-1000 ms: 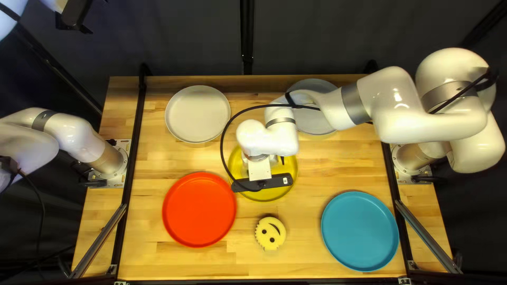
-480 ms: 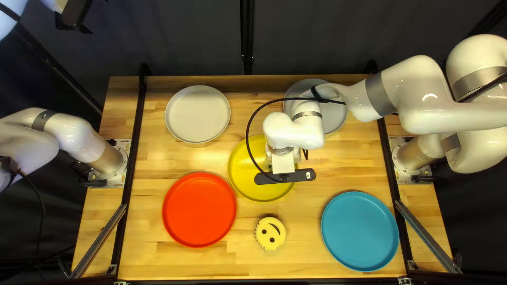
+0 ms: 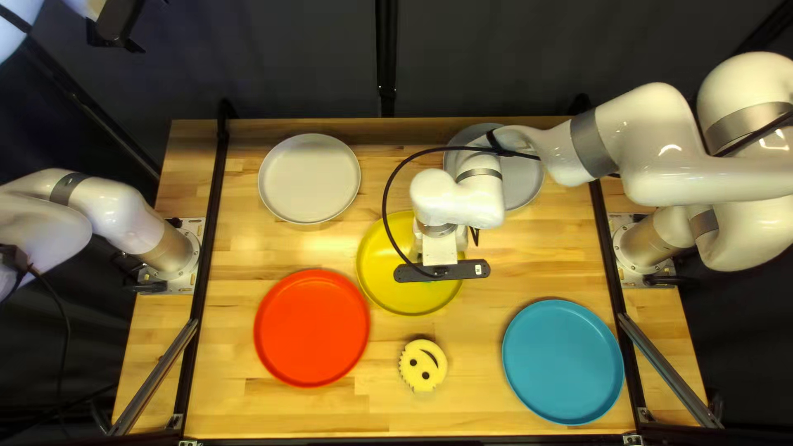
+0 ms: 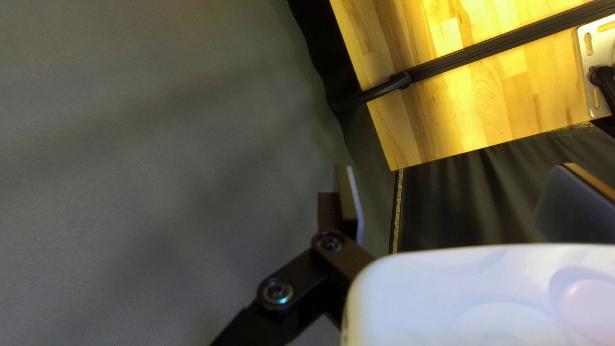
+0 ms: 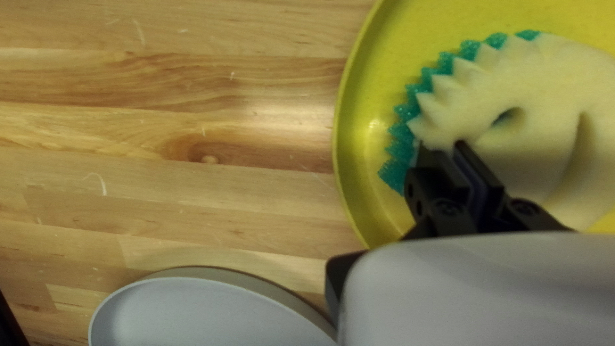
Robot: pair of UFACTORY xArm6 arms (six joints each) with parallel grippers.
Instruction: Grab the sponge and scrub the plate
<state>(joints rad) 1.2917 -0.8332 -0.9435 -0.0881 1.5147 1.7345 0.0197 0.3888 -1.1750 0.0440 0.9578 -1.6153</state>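
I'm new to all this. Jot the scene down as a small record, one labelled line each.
Right fingers: closed on pale-and-green sponge
Sponge's place: over yellow plate
Left fingers: apart, holding nothing
Spare: yellow smiley on table
Other plates: red plate, blue plate, two grey plates

Bright light glares off the right arm [image 3: 673,149] and tabletop [image 3: 545,256], leaving the curtain [image 3: 496,58] dim.
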